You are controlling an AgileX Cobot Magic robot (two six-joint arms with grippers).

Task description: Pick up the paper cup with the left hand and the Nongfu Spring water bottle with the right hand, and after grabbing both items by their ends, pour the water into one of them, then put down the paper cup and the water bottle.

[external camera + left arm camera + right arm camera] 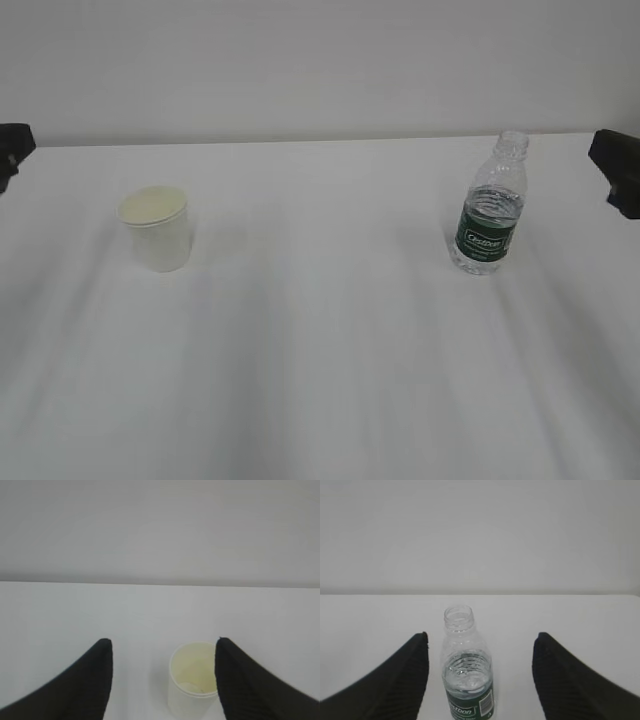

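Nearest the exterior camera, the white table (320, 380) lies bare along its front edge. Farther back, toward the left edge, stands the paper cup (156, 229), upright, its pale cream inside showing under the rolled rim. Across from it, toward the right edge and well apart from the cup, the Nongfu Spring water bottle (490, 204) stands upright with no cap, its dark green label facing the camera and the water (495, 205) reaching roughly to the shoulder above the label.

At the far left edge only a dark tip of the left hand (12, 150) shows, and at the far right edge a dark piece of the right hand (620, 168); neither touches anything.

In the left wrist view the left hand's claw (160, 650) is spread wide, holding nothing, with the cup (192, 677) standing beyond it, close to the right finger. In the right wrist view the right hand's claw (480, 647) is likewise spread and empty, with the bottle (466, 667) ahead, nearer the left finger. The table's far edge meets a plain pale wall (320, 60).
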